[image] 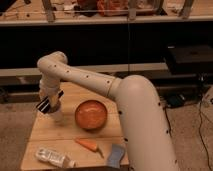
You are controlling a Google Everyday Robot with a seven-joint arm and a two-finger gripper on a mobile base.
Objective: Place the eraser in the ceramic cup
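Note:
My gripper (50,104) hangs at the left of the wooden table (45,135), right above a white ceramic cup (58,116) and well clear of its rim. A small pale yellowish piece (53,100) shows at the gripper; I cannot tell whether it is the eraser or part of the gripper. A blue-grey wedge-shaped block (115,156) lies at the table's front edge, far from the gripper. My white arm (125,100) reaches in from the right across the table.
An orange bowl (91,115) stands just right of the cup. An orange carrot (88,145) lies in front of the bowl. A white bottle (52,157) lies at the front left. Dark shelving runs behind the table.

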